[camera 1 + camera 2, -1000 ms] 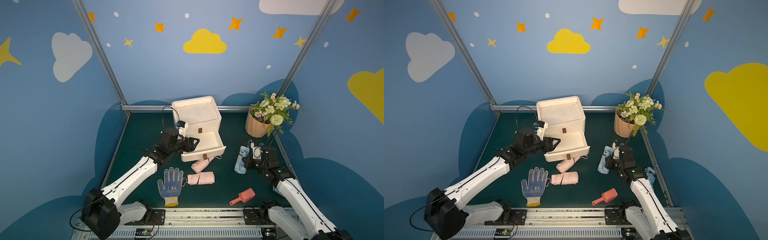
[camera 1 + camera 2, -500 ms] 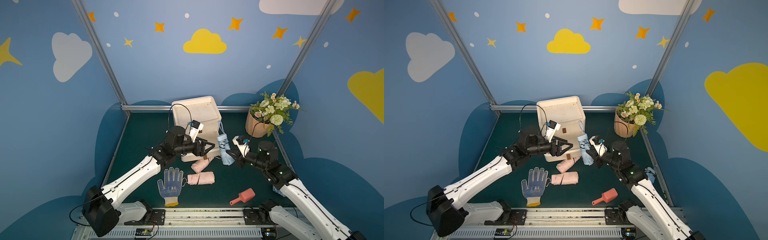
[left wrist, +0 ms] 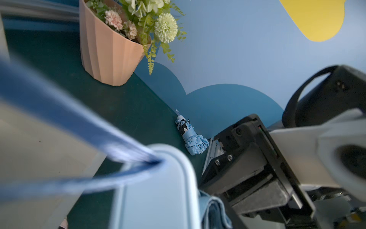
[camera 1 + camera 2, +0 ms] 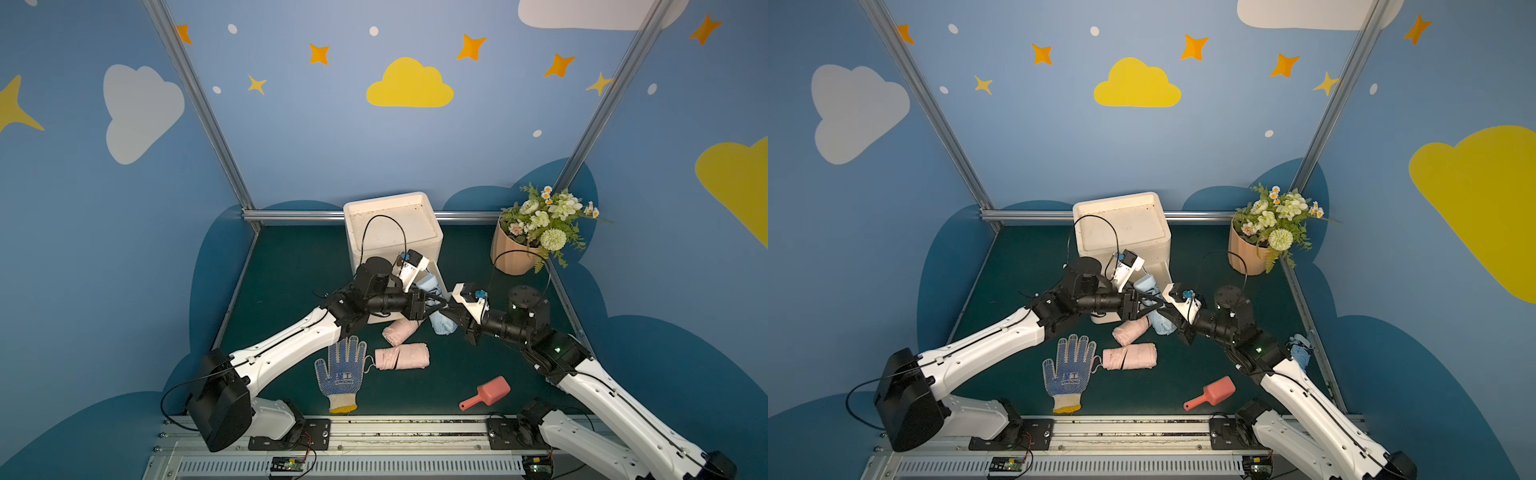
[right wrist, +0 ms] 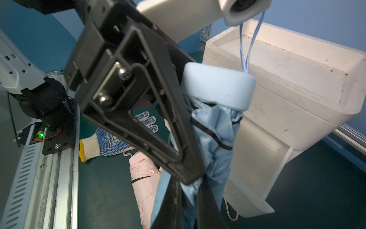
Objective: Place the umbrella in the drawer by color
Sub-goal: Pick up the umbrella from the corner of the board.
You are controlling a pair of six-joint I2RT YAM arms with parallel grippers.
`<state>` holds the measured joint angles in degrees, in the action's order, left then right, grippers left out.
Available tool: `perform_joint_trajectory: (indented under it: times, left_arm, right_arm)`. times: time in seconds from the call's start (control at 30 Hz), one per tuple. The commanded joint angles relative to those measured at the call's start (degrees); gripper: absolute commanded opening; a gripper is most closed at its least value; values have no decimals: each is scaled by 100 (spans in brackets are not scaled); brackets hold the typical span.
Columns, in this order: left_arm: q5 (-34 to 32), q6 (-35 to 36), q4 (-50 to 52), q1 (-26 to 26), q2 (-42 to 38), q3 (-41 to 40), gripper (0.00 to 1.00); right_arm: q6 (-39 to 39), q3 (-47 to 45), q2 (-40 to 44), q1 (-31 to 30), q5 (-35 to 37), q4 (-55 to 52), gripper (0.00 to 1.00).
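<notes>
The right end effector (image 4: 449, 312) is pinching the blue umbrella (image 5: 215, 126) by its lower folds, holding it upright just before the white drawer cabinet (image 4: 392, 226). The left end effector (image 4: 436, 306) is straddling its middle, though I cannot tell whether it is gripping. The umbrella is looking light, its thin, slick fabric flopping around a stiff core. The smooth, rounded plastic handle (image 5: 217, 87) is offering the firmer hold.

- Peach ribbed flower pot (image 4: 512, 261) with artificial blooms, upright.
- Blue-dotted knit glove (image 4: 340, 372) flat, well apart from flower pot, front-left of it.
- Red scoop (image 4: 491, 390) flat, well in front of flower pot.
</notes>
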<state>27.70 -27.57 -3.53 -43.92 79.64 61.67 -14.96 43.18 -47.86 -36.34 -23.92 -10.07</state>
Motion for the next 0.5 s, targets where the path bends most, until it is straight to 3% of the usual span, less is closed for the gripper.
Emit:
perform_joint_trajectory:
  times: [0.0,0.1,0.13,0.33,0.47]
  left_arm:
    - [-91,-52,-178,-67,46,127,32]
    - [-239,-56,-249,-71,-65,49,6]
    - [-332,-51,-262,-73,-132,24,3]
    - [-1378,248,-177,-62,-638,-142,3]
    - [-2818,497,-217,-43,-1031,-313,3]
  right_arm:
    - [-153,182,32,-150,-80,517,0]
    - [-90,185,25,-170,160,506,2]
    - [-55,190,26,-171,247,489,7]
    - [127,119,182,-172,697,347,52]
    - [289,-64,441,-173,1069,382,66]
